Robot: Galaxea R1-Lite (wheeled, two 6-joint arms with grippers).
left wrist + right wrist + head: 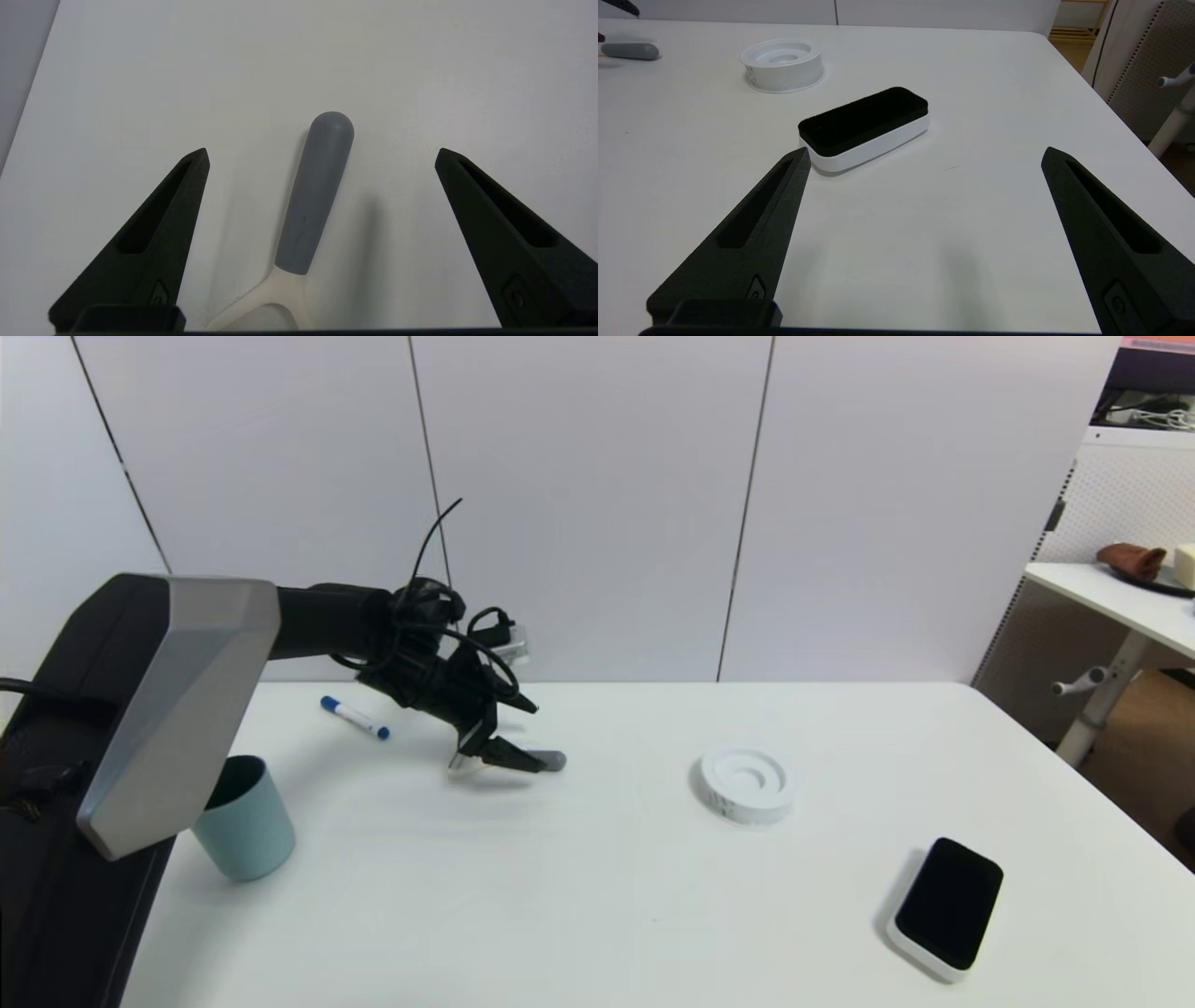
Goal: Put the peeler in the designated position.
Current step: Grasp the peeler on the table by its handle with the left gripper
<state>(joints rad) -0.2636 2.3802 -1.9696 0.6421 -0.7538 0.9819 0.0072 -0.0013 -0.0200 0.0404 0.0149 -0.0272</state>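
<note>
Left claw (322, 154): spread wide, low over surface (597, 915), straddling peeler (315, 196); nothing gripped. Peeler: flat on surface, grey handle pointing away from wrist, between fingers, untouched. Advice: centre on handle, close evenly, avoid blade. Nearby: marker (355, 717), cup (245, 817), ring disc (747, 784), eraser (864, 126); none obstructing. Right claw (924, 161): wide, idle above surface.

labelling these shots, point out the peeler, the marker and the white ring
peeler (314, 196), left wrist view, middle of the grey handle
marker (356, 717), head view, middle of the white barrel
ring (746, 785), head view, top of the rim
</note>
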